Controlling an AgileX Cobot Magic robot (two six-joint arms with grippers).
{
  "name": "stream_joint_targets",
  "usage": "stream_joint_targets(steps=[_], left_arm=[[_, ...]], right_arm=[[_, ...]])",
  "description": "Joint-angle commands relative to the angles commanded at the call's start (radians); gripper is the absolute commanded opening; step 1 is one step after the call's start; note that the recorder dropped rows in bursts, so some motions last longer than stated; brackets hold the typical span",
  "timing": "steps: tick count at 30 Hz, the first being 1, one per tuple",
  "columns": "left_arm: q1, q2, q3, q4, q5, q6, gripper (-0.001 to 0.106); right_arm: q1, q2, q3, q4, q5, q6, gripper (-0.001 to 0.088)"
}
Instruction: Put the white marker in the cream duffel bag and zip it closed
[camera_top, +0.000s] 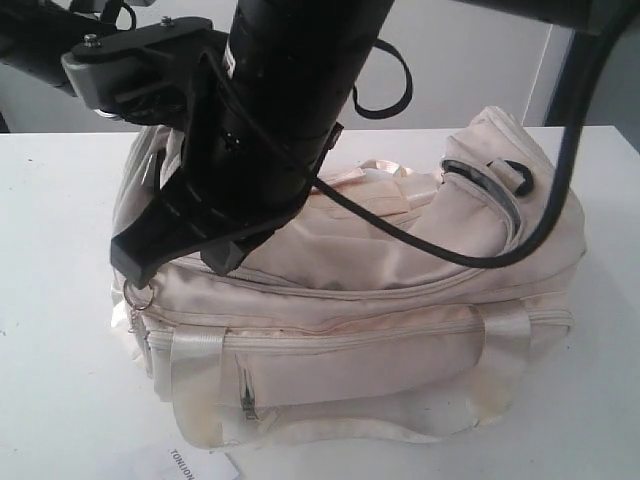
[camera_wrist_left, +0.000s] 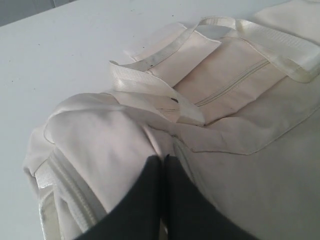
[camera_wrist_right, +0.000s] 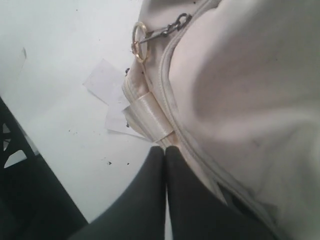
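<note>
Closed right gripper (camera_wrist_right: 165, 149) just beside the cream duffel bag (camera_wrist_right: 240, 90)

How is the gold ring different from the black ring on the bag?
The gold keyring is thin and shiny; the black strap ring is thicker and dark. The gold keyring dangles from a small clip at one end of the bag; the black strap ring sits up on the opposite end. Both are fixed to the cream duffel bag.

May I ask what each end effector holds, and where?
Nothing: the left end effector and right end effector are both shut empty at the cream duffel bag.
</note>
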Motion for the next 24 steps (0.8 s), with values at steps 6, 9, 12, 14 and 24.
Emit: stream_joint_targets(steps=[6, 9, 12, 14, 24], left_arm=[[0.0, -0.015, 0.0, 0.0, 0.029, 0.0, 0.061], [0.0, -0.065, 0.0, 0.013, 0.093, 0.0, 0.062], [0.0, -0.103, 0.0, 0.048, 0.17, -0.003, 0.062], [0.0, -0.127, 0.0, 0.109, 0.231, -0.038, 0.062], [0.0, -0.152, 0.015, 0.364, 0.419, -0.313, 0.062]], right_arm=[[0.0, 0.0, 0.0, 0.0, -0.014, 0.016, 0.0], [0.0, 0.0, 0.0, 0.0, -0.034, 0.02, 0.0], [0.0, 0.0, 0.0, 0.0, -0.037, 0.029, 0.0], [0.0, 0.0, 0.0, 0.0, -0.037, 0.035, 0.0], [0.0, 0.0, 0.0, 0.002, -0.027, 0.057, 0.0]])
